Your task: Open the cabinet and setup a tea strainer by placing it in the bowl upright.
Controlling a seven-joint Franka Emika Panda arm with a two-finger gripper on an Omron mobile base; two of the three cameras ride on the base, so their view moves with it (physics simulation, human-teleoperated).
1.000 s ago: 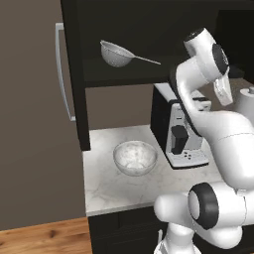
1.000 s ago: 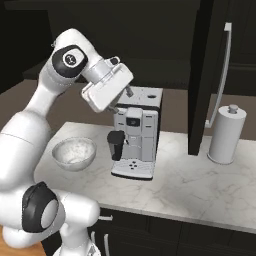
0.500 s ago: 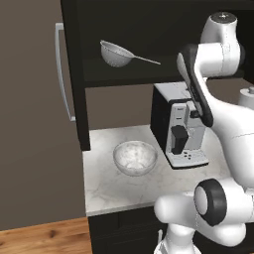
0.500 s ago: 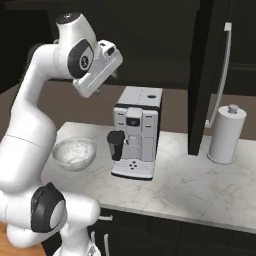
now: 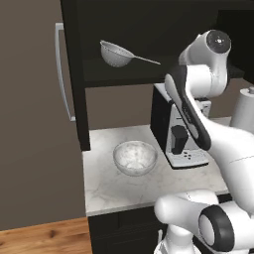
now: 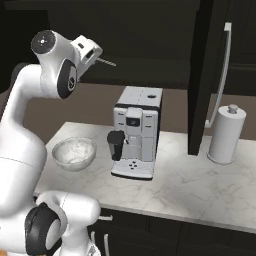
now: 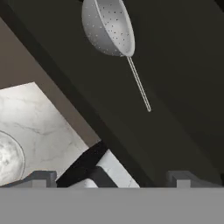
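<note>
On cabinet (image 5: 74, 74) shelf: tea strainer (image 5: 116, 53) | marble counter (image 5: 106, 183): bowl (image 5: 135, 158) | claw (image 7: 111, 177) agape

No readable text or label anywhere; the coffee machine (image 6: 135, 132) front seems to carry only unmarked buttons

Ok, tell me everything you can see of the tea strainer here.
The tea strainer is a small round silver basket of perforated or meshed metal with a thin straight handle. It sits on the shelf inside the open cabinet, above the counter, with the handle reaching toward the arm's side. In the hand view the basket is seen from the side, its open inside showing as well as its rounded outside, and the handle runs off from its rim. Nothing grips it: the open gripper is apart from it. The bowl stands below on the counter.
</note>
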